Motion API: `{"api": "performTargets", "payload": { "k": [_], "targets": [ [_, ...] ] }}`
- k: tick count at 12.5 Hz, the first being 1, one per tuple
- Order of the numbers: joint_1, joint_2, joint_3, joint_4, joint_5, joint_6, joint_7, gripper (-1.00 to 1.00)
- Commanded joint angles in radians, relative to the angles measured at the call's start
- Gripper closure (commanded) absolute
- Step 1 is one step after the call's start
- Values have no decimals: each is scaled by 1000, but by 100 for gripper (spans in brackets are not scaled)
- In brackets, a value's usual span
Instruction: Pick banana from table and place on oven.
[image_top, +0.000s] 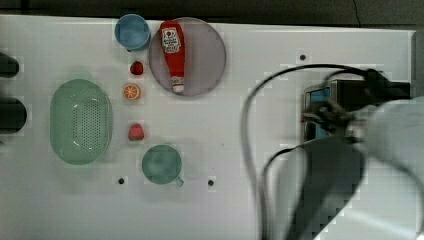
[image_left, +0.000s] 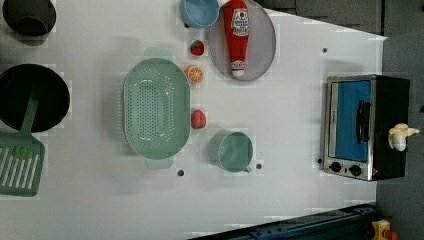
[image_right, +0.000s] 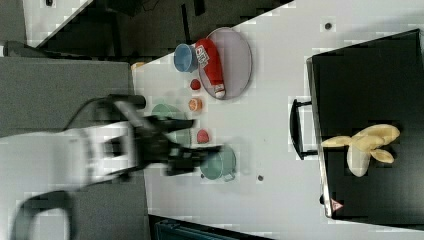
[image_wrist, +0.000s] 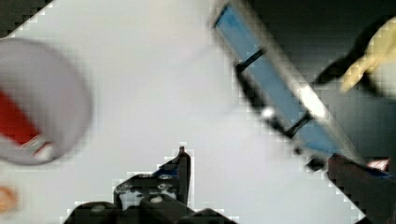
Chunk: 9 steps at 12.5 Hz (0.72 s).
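The pale yellow banana (image_left: 401, 136) lies on the black top of the oven (image_left: 360, 127), peel strips splayed, near one end of the top (image_right: 375, 75); in the right view the banana (image_right: 364, 145) has nothing touching it. My gripper (image_right: 206, 135) is away from it over the white table (image_left: 290, 150), open and holding nothing. In the wrist view its fingers (image_wrist: 183, 163) stand wide apart over bare table, with the oven's blue glass door (image_wrist: 280, 98) and the banana (image_wrist: 373, 51) beyond. In the top view my arm covers most of the oven (image_top: 320, 95).
A green colander (image_left: 156, 107), a teal cup (image_left: 232, 150), a blue cup (image_left: 199, 11), a ketchup bottle (image_left: 237, 32) on a grey plate (image_left: 262, 45), two strawberries (image_left: 198, 119), an orange slice (image_left: 194, 74), black pots (image_left: 30, 97) and a green spatula (image_left: 20, 162) sit at the left view's left and middle.
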<state>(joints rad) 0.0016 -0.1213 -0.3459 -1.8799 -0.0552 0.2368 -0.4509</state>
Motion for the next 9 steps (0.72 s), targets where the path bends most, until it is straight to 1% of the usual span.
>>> {"api": "performTargets", "payload": {
  "k": [1,3,5,9],
  "targets": [
    [45,-23,149,-1,-16,-29,391,-100],
    [45,-45,222,-1,-13,-62,497,-100],
    [45,-56,259,0,-8,-107,533,-100],
    [42,-71,256,0,-9,-109,537,-100]
  ]
}}
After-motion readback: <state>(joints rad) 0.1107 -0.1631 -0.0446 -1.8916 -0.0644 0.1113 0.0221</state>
